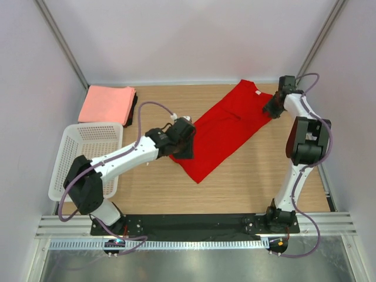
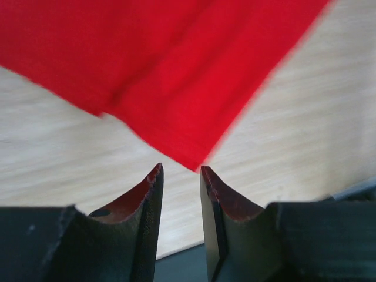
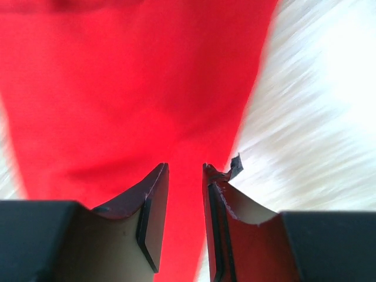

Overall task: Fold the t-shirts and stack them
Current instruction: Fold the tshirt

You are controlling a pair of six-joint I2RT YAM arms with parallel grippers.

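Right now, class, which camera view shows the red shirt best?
The top external view: it alone shows the whole red shirt, collar to hem, lying diagonally. The left wrist view shows only one blurred corner of it just ahead of the fingers. The right wrist view shows only a blurred stretch of red cloth, with its side edges.

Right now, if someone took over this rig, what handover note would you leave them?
Left pincer: slightly open, empty, at a corner of the red shirt.
Right pincer: slightly open over that shirt's far end, nothing visibly pinched.
Far left: pink stack on a dark shirt, folded.
Done: those. Left: the red shirt lies diagonally, seemingly only part-folded; finish it and stack it.
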